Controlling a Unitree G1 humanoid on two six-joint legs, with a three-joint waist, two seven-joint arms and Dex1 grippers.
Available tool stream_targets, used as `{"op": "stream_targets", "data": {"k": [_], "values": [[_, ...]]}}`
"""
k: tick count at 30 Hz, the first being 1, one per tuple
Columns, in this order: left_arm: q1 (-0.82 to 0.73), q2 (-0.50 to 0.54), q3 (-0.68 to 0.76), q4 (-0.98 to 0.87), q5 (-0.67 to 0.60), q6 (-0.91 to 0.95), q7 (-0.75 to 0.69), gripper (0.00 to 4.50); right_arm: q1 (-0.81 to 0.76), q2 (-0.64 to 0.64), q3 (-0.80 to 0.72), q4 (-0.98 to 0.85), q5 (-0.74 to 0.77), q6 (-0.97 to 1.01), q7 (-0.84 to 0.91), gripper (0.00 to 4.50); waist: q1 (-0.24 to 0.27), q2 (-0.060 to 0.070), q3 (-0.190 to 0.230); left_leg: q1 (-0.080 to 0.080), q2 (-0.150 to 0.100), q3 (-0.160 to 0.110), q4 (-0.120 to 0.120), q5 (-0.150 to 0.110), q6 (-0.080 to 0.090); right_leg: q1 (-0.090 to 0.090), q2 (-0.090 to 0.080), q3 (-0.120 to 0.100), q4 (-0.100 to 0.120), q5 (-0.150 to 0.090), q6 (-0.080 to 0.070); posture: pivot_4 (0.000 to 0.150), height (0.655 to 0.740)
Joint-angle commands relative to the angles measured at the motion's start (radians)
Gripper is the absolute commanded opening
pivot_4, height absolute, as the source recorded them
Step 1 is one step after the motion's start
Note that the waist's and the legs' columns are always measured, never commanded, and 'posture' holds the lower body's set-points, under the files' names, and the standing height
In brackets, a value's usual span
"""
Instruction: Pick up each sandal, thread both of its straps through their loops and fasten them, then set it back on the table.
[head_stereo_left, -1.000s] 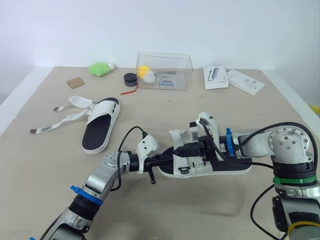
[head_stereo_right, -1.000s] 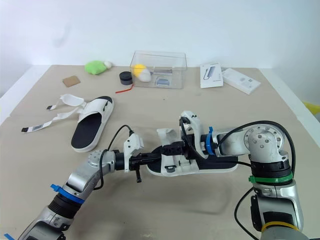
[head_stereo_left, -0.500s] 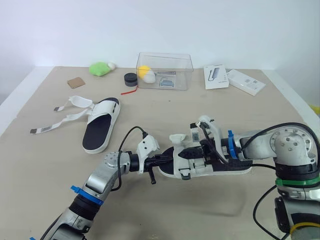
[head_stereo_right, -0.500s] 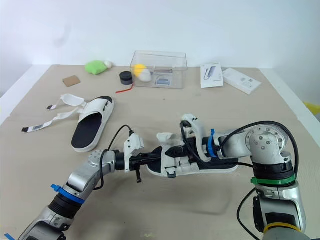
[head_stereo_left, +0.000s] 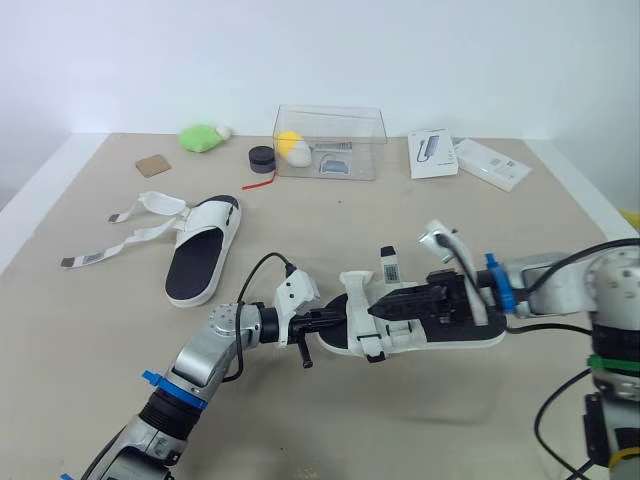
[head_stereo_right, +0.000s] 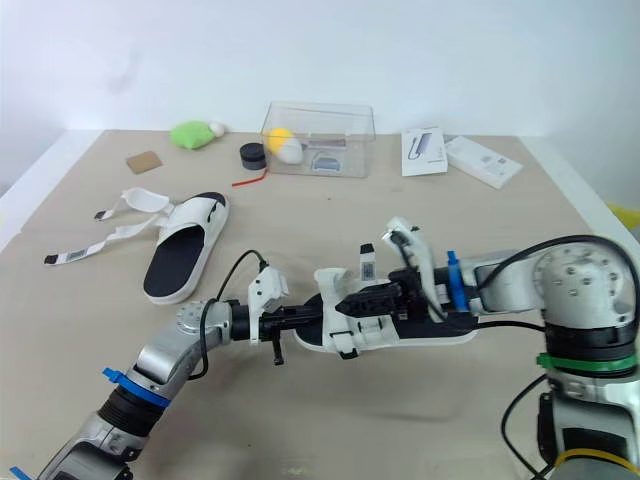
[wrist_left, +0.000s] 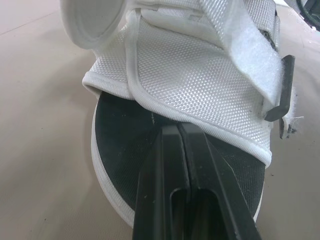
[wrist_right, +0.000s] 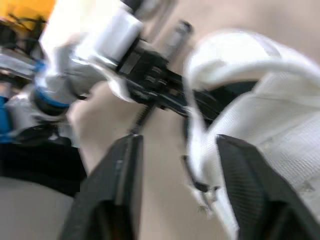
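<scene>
My right tool has backed off. A second ago it was crowded over the white upper of the near sandal, right against the strap. Now it sits further toward the heel, over the black footbed. The right wrist view shows its two fingers spread wide with nothing between them, so it has let go.

The strap it was working is left curled up at the toe side of the upper, and a small tag stands proud beside it. It isn't lying flat, so I judge that strap is not yet pressed down and fastened, though I can't tell whether it has passed through its loop.

My left tool hasn't shifted. Its fingers are pressed together, tips resting on the footbed at the toe, just under the edge of the upper. I see nothing pinched between them, so it looks to be steadying the shoe rather than gripping it.

The near sandal itself has stayed put, flat in the middle of the worktop.

For the task, this reads as a release between grasps. I expect to need a fresh hold on that strap end before flattening it.

The other sandal lies well apart to my left with both its loose straps splayed out, so it is untouched.
</scene>
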Motion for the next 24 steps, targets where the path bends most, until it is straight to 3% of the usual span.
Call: {"op": "stream_targets", "data": {"k": [1, 7, 16, 24], "values": [[0.038, 0.018, -0.038, 0.082, 0.057, 0.034, 0.014, 0.0, 0.111, -0.086, -0.025, -0.129, 0.044, 0.0, 0.076, 3.86, 0.001, -0.001, 0.0, 0.0, 0.0, 0.0, 0.0, 0.0, 0.0, 0.001, -0.001, -0.001, 0.0, -0.001, 0.0, 0.15, 0.74], [0.036, 0.019, -0.04, 0.087, 0.057, 0.029, 0.008, 0.0, 0.232, -0.089, 0.027, -0.245, -0.081, -0.082, 0.055, 3.86, -0.003, 0.002, -0.001, 0.0, -0.001, 0.001, 0.001, -0.001, 0.001, 0.0, -0.001, 0.0, 0.0, -0.001, 0.002, 0.15, 0.74], [0.04, 0.025, -0.04, 0.079, 0.056, 0.034, 0.007, 0.0, 0.227, -0.016, 0.114, -0.27, -0.222, -0.14, -0.014, 3.86, -0.002, 0.001, -0.002, 0.0, -0.001, 0.001, 0.001, -0.001, 0.001, 0.0, -0.001, 0.0, 0.0, -0.001, 0.002, 0.15, 0.74], [0.044, 0.026, -0.04, 0.075, 0.055, 0.035, 0.01, 0.0, 0.207, 0.072, 0.111, -0.254, -0.219, -0.137, -0.069, 3.86, -0.003, 0.001, -0.002, 0.001, 0.0, 0.001, 0.001, -0.001, 0.001, 0.0, -0.001, 0.0, 0.0, 0.0, 0.002, 0.15, 0.74]]}}
